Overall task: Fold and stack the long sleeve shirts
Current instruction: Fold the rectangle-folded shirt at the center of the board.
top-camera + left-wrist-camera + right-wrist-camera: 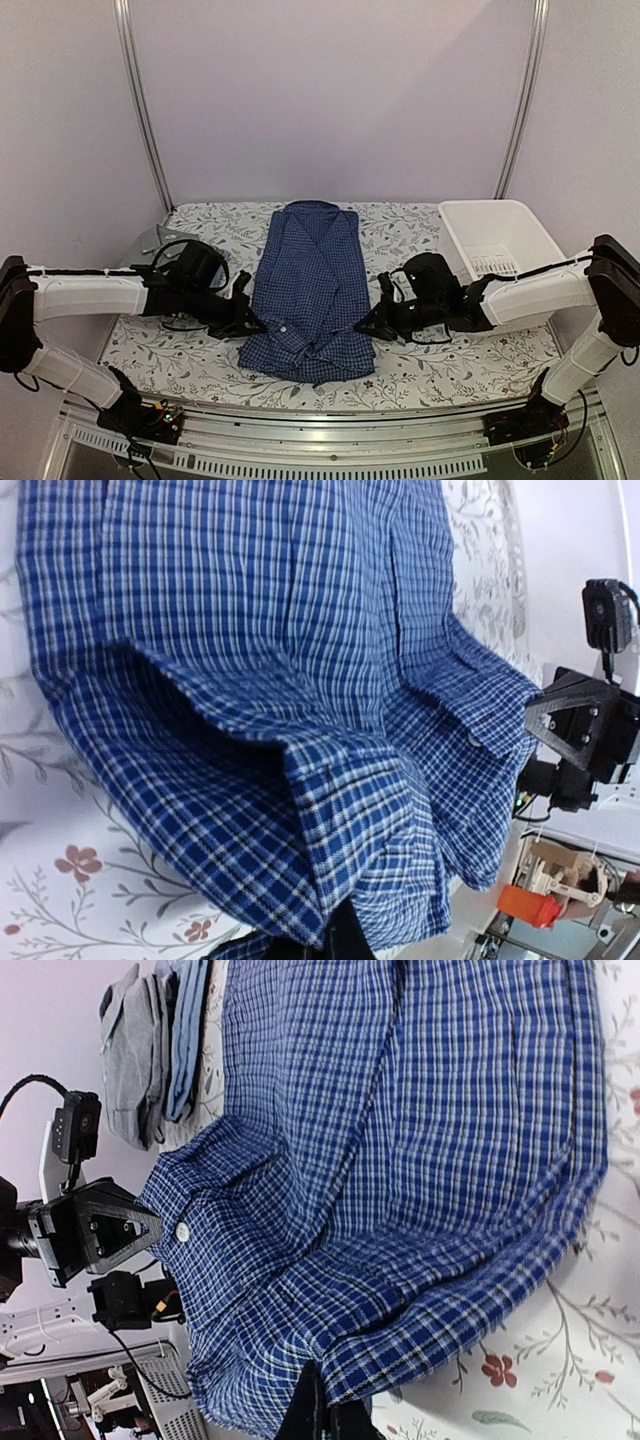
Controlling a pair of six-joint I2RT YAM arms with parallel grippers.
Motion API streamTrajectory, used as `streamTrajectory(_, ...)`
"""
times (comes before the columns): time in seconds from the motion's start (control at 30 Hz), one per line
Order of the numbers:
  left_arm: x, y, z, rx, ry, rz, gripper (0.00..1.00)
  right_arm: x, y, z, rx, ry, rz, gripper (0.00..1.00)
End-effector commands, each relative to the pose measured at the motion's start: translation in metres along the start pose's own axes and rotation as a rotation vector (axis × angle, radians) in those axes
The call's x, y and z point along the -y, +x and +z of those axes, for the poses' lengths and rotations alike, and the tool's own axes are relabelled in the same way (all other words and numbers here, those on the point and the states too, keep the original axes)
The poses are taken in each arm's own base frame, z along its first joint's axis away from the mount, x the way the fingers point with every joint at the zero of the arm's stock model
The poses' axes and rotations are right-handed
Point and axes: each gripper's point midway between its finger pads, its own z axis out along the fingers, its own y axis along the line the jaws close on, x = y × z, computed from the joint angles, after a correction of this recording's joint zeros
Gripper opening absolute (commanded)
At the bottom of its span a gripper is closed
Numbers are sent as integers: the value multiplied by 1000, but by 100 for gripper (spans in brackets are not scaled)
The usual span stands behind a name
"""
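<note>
At the bottom of the overhead view the two arms reach inward from the lower corners, and the left gripper (248,318) and right gripper (366,325) meet the near part of the dark blue checked shirt (310,285) from either side, low in the middle of the frame. Each has its jaws pressed together on the cloth. In the left wrist view a folded edge of the check fabric runs down into the dark fingers (345,942) at the bottom edge, and in the right wrist view the hem is gathered into the fingers (318,1415) at bottom centre. The shirt lies lengthwise in the middle of the flower-patterned table (200,360), folded into a long narrow strip. Its near end is bunched, with a cuff and white button (182,1231) on top, and its collar is at the far end. Further back, right of the shirt and apart from it, a white basket (452,232) stands on the table. A small pile of grey and light blue shirts (150,1050) lies at the table's far left edge, in the upper left of the right wrist view
</note>
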Motion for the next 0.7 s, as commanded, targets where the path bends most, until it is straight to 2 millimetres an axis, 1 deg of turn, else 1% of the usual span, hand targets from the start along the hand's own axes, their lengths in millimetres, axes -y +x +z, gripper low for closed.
streamTrajectory(0.0, 9, -44, -7, 68, 29, 9, 0, -6, -43, 6, 68, 13, -35, 0)
streamTrajectory(0.03, 11, -55, -8, 82, 32, 5, 0, -4, -52, 10, 77, 20, -37, 0)
streamTrajectory(0.1, 12, -78, -8, 118, 29, -6, 0, -5, -72, 15, 99, 16, -38, 0)
streamTrajectory(0.13, 8, -90, -8, 137, 15, -18, 0, -2, -85, 19, 115, 23, -34, 0)
streamTrajectory(0.17, 2, -105, -9, 160, 3, -35, 0, -8, -100, 20, 142, 13, -39, 0)
streamTrajectory(0.23, -4, -130, -5, 192, 3, -59, 0, 2, -122, 30, 161, 34, -31, 0)
streamTrajectory(0.33, -16, -159, 10, 216, -1, -90, 0, 12, -154, 39, 206, 55, -15, 0)
streamTrajectory(0.37, -25, -165, 22, 201, -11, -110, 0, 24, -158, 46, 203, 75, -5, 0)
streamTrajectory(0.4, -25, -171, 26, 204, -10, -108, 0, 29, -165, 49, 209, 81, 2, 0)
streamTrajectory(0.43, -34, -174, 39, 186, -24, -120, 0, 36, -170, 54, 209, 92, 11, 0)
streamTrajectory(0.47, -38, -177, 47, 173, -28, -122, 0, 47, -170, 62, 202, 113, 19, 0)
streamTrajectory(0.5, -42, -178, 54, 164, -35, -127, 0, 51, -173, 65, 202, 119, 21, 0)
streamTrajectory(0.57, -50, -178, 62, 154, -49, -140, 0, 61, -173, 73, 188, 143, 23, 0)
streamTrajectory(0.67, -57, -171, 68, 144, -57, -155, 0, 79, -165, 84, 154, 174, 35, 0)
